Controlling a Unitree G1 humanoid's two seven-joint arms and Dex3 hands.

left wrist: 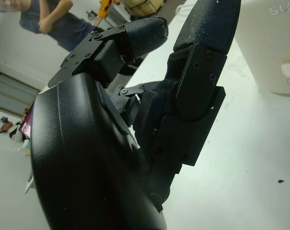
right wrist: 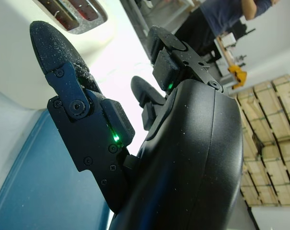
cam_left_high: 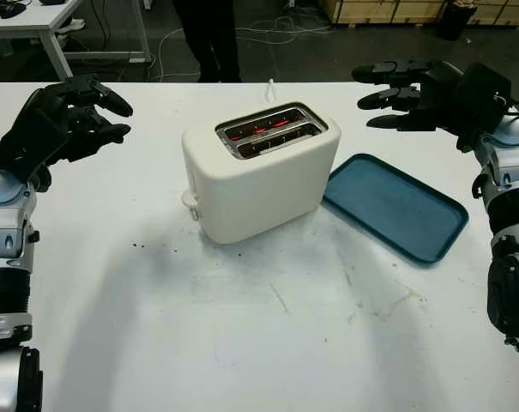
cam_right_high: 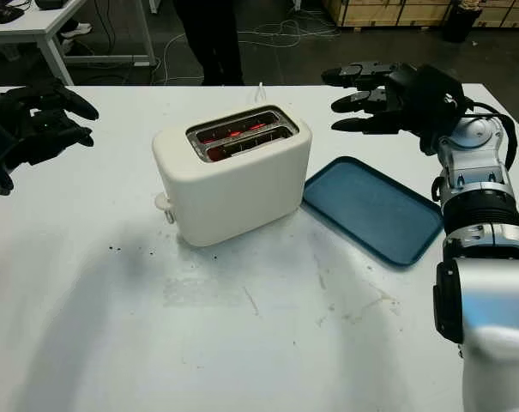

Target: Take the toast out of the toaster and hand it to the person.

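The toaster (cam_left_high: 259,172) is sitting mid-table, the blue tray (cam_left_high: 396,206) touching its right side. Both hands are hovering released, grasping nothing: left hand (cam_left_high: 75,116) well left of it, right hand (cam_left_high: 413,94) above the tray's far edge.

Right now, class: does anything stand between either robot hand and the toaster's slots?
Nothing visible does. The left robot hand and right robot hand are open on either side of the toaster, with bare table between.

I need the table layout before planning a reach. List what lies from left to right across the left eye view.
left hand, open, above the table's left side → toaster → blue tray → right hand, open, above the table's far right.
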